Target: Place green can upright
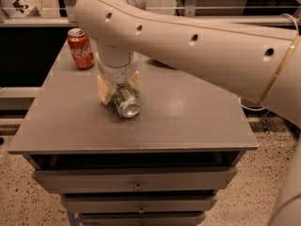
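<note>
The green can [127,103] lies on its side on the grey cabinet top [188,112], its silver end facing the front. My gripper [120,91] has come down over it from above. Its cream fingers [105,91] are closing in on both sides of the can, which still rests on the top. The rear half of the can is hidden under the wrist. The large cream arm reaches in from the right and covers the back of the cabinet top.
A red cola can [80,48] stands upright at the back left corner of the top. Drawers [137,186] run below the front edge. A speckled floor lies around the cabinet.
</note>
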`<state>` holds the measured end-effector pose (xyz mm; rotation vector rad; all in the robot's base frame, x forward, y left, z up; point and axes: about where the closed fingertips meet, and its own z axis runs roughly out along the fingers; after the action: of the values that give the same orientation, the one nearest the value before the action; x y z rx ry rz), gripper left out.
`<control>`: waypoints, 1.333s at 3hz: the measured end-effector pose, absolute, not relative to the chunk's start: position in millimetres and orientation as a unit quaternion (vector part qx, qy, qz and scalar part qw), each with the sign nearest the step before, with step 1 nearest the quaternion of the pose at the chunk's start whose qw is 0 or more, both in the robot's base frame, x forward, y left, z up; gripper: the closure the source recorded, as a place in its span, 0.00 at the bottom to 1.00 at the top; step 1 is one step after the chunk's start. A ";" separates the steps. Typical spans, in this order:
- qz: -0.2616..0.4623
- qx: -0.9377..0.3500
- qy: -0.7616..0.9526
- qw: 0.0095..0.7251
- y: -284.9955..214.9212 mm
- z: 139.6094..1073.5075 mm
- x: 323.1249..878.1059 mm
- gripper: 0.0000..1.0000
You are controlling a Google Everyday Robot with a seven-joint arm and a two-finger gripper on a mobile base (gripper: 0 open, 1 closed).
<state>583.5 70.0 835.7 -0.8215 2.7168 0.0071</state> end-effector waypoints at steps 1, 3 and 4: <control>0.006 -0.282 0.945 0.166 66.8 845.8 584.7 0.61; 0.053 -0.295 0.917 0.262 36.2 917.5 610.8 1.00; 0.132 -0.291 0.889 0.328 9.3 950.2 634.6 1.00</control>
<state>634.6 9.3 950.2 -0.7614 2.3284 0.3444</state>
